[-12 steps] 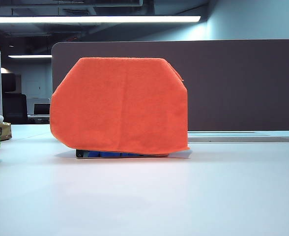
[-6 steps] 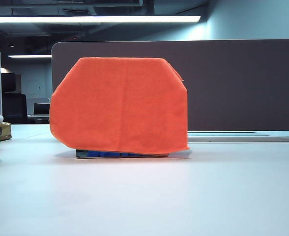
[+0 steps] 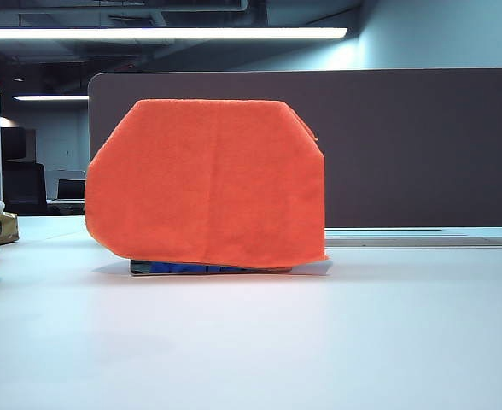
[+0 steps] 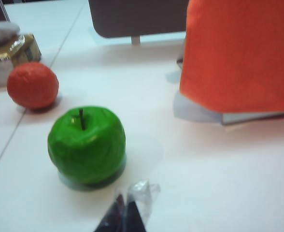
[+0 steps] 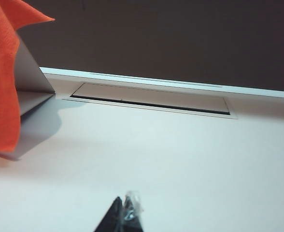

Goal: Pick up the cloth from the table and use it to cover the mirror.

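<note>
Exterior view: the cloth (image 3: 207, 179) is seen draped over the upright mirror, whose face is fully hidden; only a thin dark and blue strip of its foot (image 3: 208, 268) is shown beneath the cloth's lower edge. Neither arm is shown here.
Table: the white table (image 3: 251, 342) is seen carrying the covered mirror near its middle, in front of the dark partition (image 3: 422, 145).
Left wrist view: a green apple (image 4: 86, 144) and, farther off, a red ball (image 4: 33, 85) are shown on the table; only the apple's edge is caught at the left border of the exterior view. The cloth's left side (image 4: 241, 53) is seen hanging above a grey base plate (image 4: 258, 117).
Right wrist view: the cloth's right edge (image 5: 2, 77), the mirror's grey back and stand (image 5: 33, 79), and a closed cable flap (image 5: 151, 98) set into the table are shown, the stand being hidden from the exterior camera.
Left gripper (image 4: 125, 217): fingertips are pressed together, nothing is held; it is held above bare table just beside the apple, apart from the cloth.
Right gripper (image 5: 125, 215): fingertips are closed together and empty; it is held over bare table, well apart from the cloth.
</note>
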